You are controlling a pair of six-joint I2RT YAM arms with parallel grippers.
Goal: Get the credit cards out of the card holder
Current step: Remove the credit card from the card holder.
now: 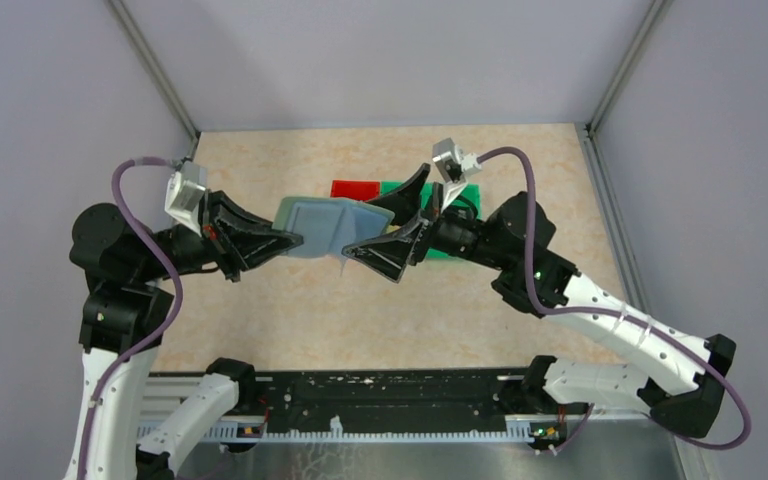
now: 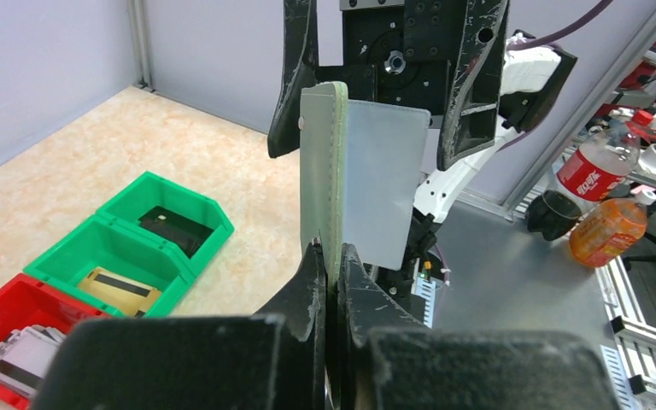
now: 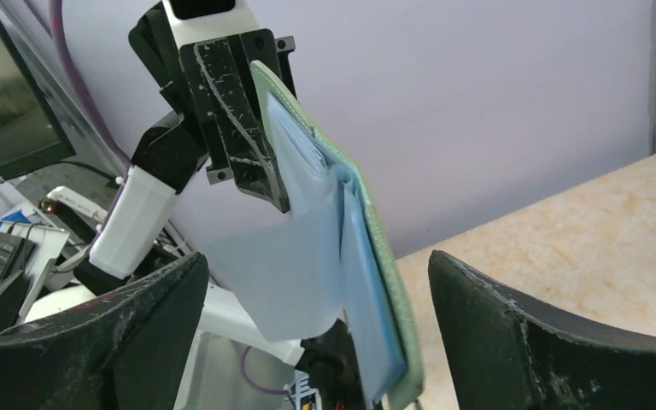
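Item: card holder (image 2: 320, 171), clamped in left gripper (image 2: 331, 256); right gripper (image 3: 318, 263) fingers wide, straddling holder's loose pale plastic leaf. Advice: close squarely on holder's free edge.

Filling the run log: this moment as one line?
left gripper: shut on pale grey-green folding card holder | right gripper: open | pale grey plastic leaf: part of holder, folded out

The card holder (image 1: 315, 222) hangs above the middle of the bench (image 1: 290, 310), with the left claw (image 1: 292, 236) on its left edge and the right claw (image 1: 362, 230) straddling its right edge. A row of bins (image 1: 355, 188) lies behind, near the middle.
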